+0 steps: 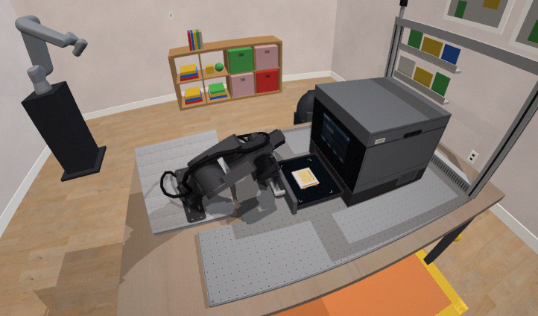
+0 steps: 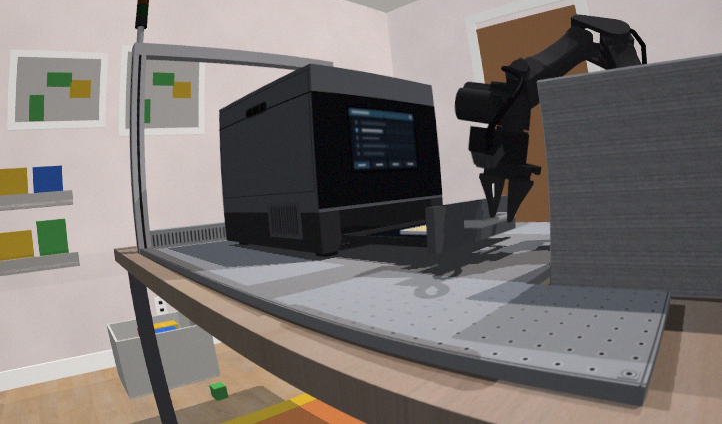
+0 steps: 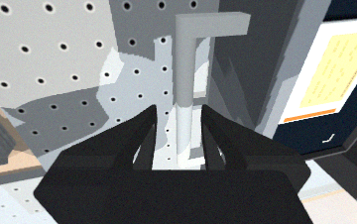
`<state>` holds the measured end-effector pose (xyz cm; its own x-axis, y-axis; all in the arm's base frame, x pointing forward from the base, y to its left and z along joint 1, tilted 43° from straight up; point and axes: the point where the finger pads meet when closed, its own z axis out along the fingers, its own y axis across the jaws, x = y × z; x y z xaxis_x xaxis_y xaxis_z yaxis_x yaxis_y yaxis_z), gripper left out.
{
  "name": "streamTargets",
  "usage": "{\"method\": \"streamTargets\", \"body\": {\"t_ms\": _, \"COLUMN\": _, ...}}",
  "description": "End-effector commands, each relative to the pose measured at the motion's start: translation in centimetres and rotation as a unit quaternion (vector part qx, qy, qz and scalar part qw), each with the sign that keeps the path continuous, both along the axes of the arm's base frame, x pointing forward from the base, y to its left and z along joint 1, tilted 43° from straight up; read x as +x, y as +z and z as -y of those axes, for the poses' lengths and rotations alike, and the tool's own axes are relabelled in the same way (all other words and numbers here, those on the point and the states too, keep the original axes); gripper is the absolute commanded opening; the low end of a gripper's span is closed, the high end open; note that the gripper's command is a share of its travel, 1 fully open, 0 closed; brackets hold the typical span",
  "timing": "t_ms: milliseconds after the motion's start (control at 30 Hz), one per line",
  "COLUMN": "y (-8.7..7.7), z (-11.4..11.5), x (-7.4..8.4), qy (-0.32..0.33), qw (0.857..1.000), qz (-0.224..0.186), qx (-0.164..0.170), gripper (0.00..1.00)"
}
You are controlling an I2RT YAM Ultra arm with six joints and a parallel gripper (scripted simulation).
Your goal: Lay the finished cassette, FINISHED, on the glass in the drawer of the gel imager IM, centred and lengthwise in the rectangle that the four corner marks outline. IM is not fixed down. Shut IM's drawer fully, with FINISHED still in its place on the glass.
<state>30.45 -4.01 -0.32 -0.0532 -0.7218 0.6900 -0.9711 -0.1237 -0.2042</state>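
The dark grey gel imager IM (image 1: 377, 133) stands on the table with its drawer (image 1: 313, 186) pulled out toward the arm. The finished cassette (image 1: 305, 177), white-rimmed with a yellow gel, lies on the dark glass inside the corner marks; it also shows in the wrist view (image 3: 329, 74). A pale handle bar (image 3: 185, 89) sticks out from the drawer front (image 2: 482, 222). My gripper (image 3: 178, 111) points down over this handle, with one finger on each side of the bar and gaps between. It is partly open and holds nothing, as the side view (image 2: 500, 214) also shows.
A raised grey block (image 2: 634, 174) carries the arm's base to the left of the drawer. Perforated plates (image 1: 266, 257) cover the table in front. A dark rounded object (image 1: 303, 106) sits behind the imager. A metal frame (image 1: 496, 109) stands along the right edge.
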Motion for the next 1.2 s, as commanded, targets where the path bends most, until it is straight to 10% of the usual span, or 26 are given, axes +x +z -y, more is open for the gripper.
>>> {"method": "streamTargets", "body": {"t_ms": 0, "y": -1.00, "z": 0.26, "x": -0.15, "qy": 0.006, "qw": 1.000, "qz": -0.008, "qx": 0.001, "gripper": 0.35}}
{"method": "streamTargets", "body": {"t_ms": 567, "y": -0.50, "z": 0.20, "x": 0.81, "qy": 0.008, "qw": 1.000, "qz": 0.008, "qx": 0.003, "gripper": 0.35}}
{"method": "streamTargets", "body": {"t_ms": 600, "y": -0.50, "z": 0.20, "x": 0.81, "qy": 0.008, "qw": 1.000, "qz": 0.008, "qx": 0.003, "gripper": 0.00}}
{"method": "streamTargets", "body": {"t_ms": 1167, "y": -0.50, "z": 0.20, "x": 0.81, "qy": 0.008, "qw": 1.000, "qz": 0.008, "qx": 0.003, "gripper": 0.00}}
